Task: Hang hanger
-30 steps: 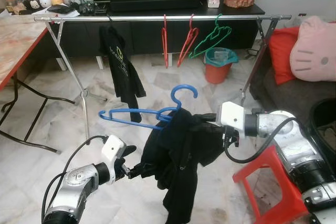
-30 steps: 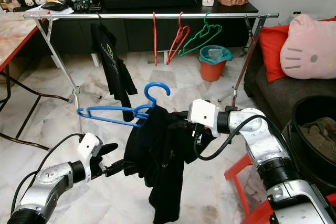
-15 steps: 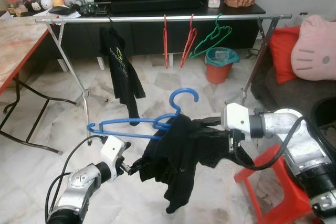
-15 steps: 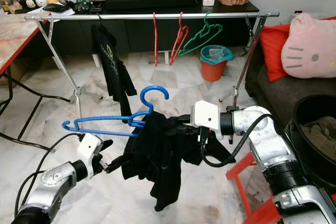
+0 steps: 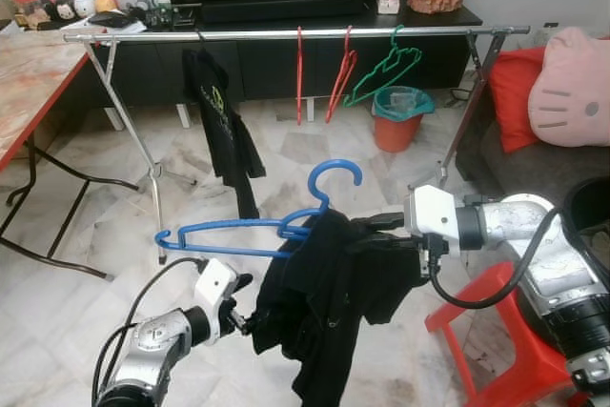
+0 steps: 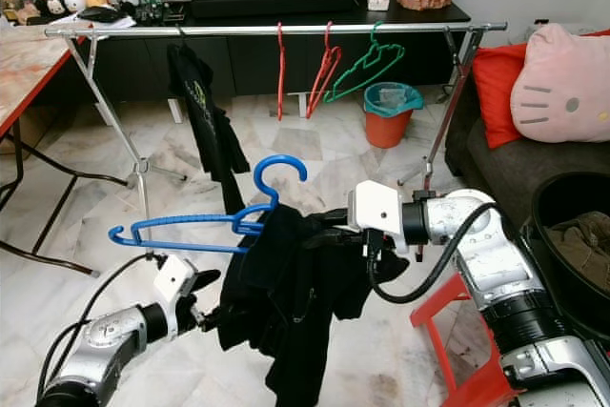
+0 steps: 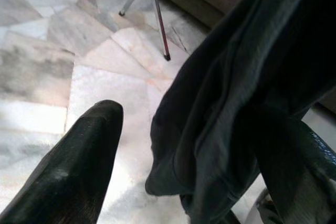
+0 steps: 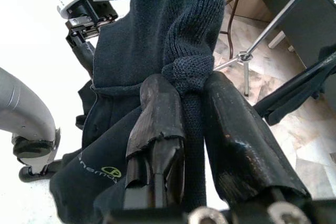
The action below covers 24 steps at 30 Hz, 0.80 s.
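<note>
Marble floor [image 5: 86, 235] underfoot, living room. Our left claw [image 5: 250, 316] sits low, fingers [image 7: 79, 161] spread, shirt [image 5: 324, 302] hem between them. Our right claw [image 8: 194, 129] pinches the shirt's collar, mid-air. Blue hanger [image 5: 248, 226] sits half inside the shirt, hook up, well short of the rack [image 5: 286, 34]. Beyond, the rack carries another black shirt [image 5: 221, 111], red hangers [image 5: 319, 78] and a green one [image 5: 386, 69].

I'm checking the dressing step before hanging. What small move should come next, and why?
Probably the left gripper, open around the black garment's lower edge, should close and tug it along the blue hanger: the right gripper pinches the bunched collar, and the hanger's left arm juts out bare.
</note>
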Motion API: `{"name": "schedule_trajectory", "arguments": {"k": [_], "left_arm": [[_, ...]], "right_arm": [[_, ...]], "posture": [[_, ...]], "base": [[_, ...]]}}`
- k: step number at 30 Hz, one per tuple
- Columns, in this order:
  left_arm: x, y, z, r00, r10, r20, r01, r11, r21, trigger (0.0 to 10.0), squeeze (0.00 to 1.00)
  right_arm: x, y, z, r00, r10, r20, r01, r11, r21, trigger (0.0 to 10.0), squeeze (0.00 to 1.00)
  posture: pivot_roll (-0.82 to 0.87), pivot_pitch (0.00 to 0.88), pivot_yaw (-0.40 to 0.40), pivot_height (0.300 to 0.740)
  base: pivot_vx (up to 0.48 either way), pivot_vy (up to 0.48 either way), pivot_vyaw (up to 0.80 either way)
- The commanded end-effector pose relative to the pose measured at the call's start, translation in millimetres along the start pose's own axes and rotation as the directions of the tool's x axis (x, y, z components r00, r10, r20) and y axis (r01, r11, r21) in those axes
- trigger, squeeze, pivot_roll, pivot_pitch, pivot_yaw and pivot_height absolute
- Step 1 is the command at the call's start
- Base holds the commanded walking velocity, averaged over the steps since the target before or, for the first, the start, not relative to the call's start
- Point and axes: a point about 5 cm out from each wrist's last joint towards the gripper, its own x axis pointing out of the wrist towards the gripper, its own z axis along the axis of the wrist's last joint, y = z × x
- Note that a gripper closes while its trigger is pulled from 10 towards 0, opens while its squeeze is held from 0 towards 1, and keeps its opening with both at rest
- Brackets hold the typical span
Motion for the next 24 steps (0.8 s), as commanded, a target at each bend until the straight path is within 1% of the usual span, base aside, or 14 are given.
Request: {"name": "schedule_trajectory", "arguments": {"k": [1, 10, 14, 17, 18, 19, 20, 24], "left_arm": [[-1.8, -1.9, -6.0, 1.000, -0.015, -0.019, 0.014, 1.000, -0.010, 0.0, 0.00], [-3.7, -2.5, -9.5, 0.999, -0.030, -0.034, 0.029, 0.999, -0.025, 0.0, 0.00], [-3.1, -3.5, -9.7, 0.999, -0.040, -0.027, 0.039, 0.998, -0.039, 0.0, 0.00], [-1.8, -3.3, -9.6, 0.999, -0.032, -0.028, 0.031, 0.999, -0.034, 0.0, 0.00], [-1.0, -2.8, -9.6, 0.999, -0.022, -0.032, 0.021, 0.999, -0.031, 2.5, 0.00], [-0.2, -1.8, -10.0, 0.999, -0.007, -0.040, 0.005, 1.000, -0.030, 6.6, 0.00], [0.8, -0.7, -10.6, 0.999, 0.008, -0.051, -0.010, 0.999, -0.032, 10.0, 0.00], [3.1, -1.5, -10.0, 0.999, 0.007, -0.051, -0.009, 0.999, -0.033, 10.0, 0.00]], "right_arm": [[-7.5, -9.5, 9.2, 0.999, -0.040, 0.032, 0.041, 0.999, -0.021, 0.0, 0.00], [-7.7, -8.4, 5.4, 0.999, -0.047, 0.025, 0.048, 0.999, -0.006, 0.0, 0.00], [-6.7, -7.8, 5.0, 0.998, -0.048, 0.030, 0.048, 0.999, 0.002, 0.0, 0.00], [-6.7, -8.6, 5.9, 0.998, -0.048, 0.032, 0.048, 0.999, 0.000, 0.0, 0.00], [-6.7, -9.1, 6.8, 0.998, -0.047, 0.034, 0.047, 0.999, -0.001, 0.0, 0.00], [-6.7, -9.5, 7.5, 0.998, -0.046, 0.036, 0.046, 0.999, -0.002, 0.0, 0.00], [-6.6, -9.7, 8.2, 0.998, -0.045, 0.038, 0.045, 0.999, -0.003, 0.0, 0.00], [-6.3, -9.1, 8.1, 0.998, -0.039, 0.040, 0.039, 0.999, -0.003, 0.0, 0.00]], "posture": [[-0.07, 0.000, 0.053, 0.740], [-0.06, 0.000, 0.055, 0.740], [-0.06, 0.000, 0.056, 0.740], [-0.07, 0.000, 0.058, 0.740], [-0.07, 0.000, 0.058, 0.740], [-0.07, 0.000, 0.058, 0.740], [-0.07, 0.000, 0.058, 0.740], [-0.07, 0.000, 0.059, 0.740]], "base": [[0.000, 0.000, 0.00], [0.000, 0.000, 0.00], [0.000, 0.000, 0.00], [0.000, 0.000, 0.00], [0.000, 0.000, 0.00], [0.000, 0.000, 0.00], [0.000, 0.000, 0.00], [0.000, 0.000, 0.00]]}}
